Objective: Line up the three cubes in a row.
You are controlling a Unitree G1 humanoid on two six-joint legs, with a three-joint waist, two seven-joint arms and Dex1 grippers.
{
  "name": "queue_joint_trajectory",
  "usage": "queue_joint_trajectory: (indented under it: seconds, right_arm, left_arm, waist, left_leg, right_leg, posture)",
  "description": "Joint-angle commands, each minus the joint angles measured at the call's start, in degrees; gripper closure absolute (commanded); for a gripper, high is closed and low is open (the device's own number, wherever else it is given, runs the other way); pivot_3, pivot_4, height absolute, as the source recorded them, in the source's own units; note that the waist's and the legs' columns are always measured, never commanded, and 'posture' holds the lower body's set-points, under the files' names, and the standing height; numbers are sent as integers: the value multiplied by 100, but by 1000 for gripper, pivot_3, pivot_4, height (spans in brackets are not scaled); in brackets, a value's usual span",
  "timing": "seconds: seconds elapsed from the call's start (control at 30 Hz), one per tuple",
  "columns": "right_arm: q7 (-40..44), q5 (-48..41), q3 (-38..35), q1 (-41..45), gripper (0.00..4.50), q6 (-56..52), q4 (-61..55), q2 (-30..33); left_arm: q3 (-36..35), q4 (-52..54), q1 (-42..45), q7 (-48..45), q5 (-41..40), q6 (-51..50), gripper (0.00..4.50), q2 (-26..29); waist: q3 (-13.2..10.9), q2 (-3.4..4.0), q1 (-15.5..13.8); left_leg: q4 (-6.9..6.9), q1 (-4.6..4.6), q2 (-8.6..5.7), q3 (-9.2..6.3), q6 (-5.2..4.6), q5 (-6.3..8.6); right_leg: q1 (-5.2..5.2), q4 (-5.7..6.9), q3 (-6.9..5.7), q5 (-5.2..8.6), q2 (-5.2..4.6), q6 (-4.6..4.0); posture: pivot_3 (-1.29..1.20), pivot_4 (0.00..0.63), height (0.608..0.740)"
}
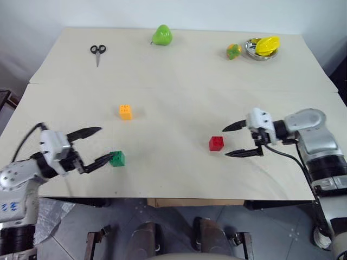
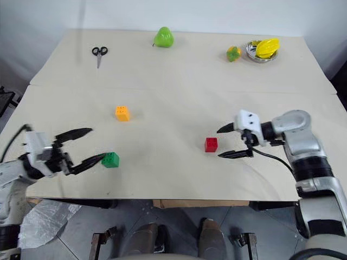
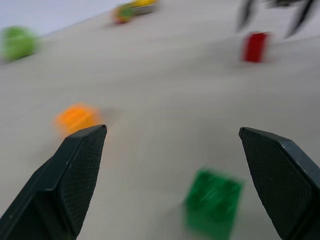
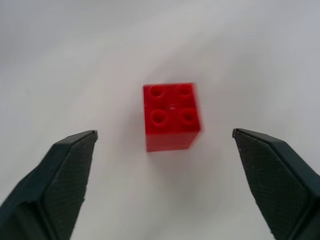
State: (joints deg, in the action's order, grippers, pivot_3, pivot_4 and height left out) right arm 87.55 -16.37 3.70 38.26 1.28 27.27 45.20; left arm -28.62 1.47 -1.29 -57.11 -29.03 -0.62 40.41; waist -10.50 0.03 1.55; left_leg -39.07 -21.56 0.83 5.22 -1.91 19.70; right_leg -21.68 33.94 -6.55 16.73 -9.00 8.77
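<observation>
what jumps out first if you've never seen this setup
Three small cubes lie scattered on the near half of the table: orange-yellow cube, green cube, red cube. The left gripper stands open by the green one, the right gripper open beside the red one.

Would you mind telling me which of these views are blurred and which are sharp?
Left wrist view: smeared, green cube, orange cube and red cube all soft. Right wrist view: red cube's studs crisp. Head views: sharp across the table.
</observation>
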Motion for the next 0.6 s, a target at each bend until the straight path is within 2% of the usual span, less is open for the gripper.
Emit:
queue_joint_trajectory:
  seconds: [0.03, 0.17, 0.33, 0.43, 0.6]
  right_arm:
    - [44, -709, -797, -625, 20, -166, -738, 246]
    - [-97, -1608, -1632, -1594, 20, -142, -1348, -93]
    - [-167, -1819, -1791, -2538, 20, -117, -1739, -387]
    - [-133, -1699, -1773, -2661, 20, 189, -1579, -529]
    - [232, -1697, -1769, -2718, 20, 445, -1428, -401]
  left_arm:
    - [-843, -259, -786, 155, -22, 258, 0, -62]
    - [-1195, -1122, -1563, 6, 26, 479, 0, -199]
    - [-1236, -1512, -1736, -140, -173, 387, 0, -106]
    - [-1004, -1456, -1649, -581, -241, 295, 0, 48]
    - [-177, -757, -1040, -1279, -55, 189, 0, 698]
  waist:
    - [0, 0, 6]
    - [-1, -1, 0]
    - [2, -10, -78]
    - [2, -9, -115]
    - [2, -8, -165]
  left_leg:
    - [2, 0, 2, 1, 1, 1]
    - [3, 21, 7, 15, 4, 14]
    - [1, 27, 7, 13, -1, 23]
    - [0, 31, -2, 17, 16, 38]
    - [0, 30, -4, 12, 22, 42]
  right_leg:
    - [0, -5, -2, 0, 0, 0]
    - [9, -3, -4, 0, 1, 0]
    - [11, 4, -5, -1, -19, -2]
    - [5, 3, -4, -5, -44, -9]
    - [6, 9, -14, -8, -44, -15]
  posture:
    - [0, 150, 740]
    - [0, 150, 740]
    - [0, 150, 740]
    - [0, 150, 740]
    - [0, 150, 740]
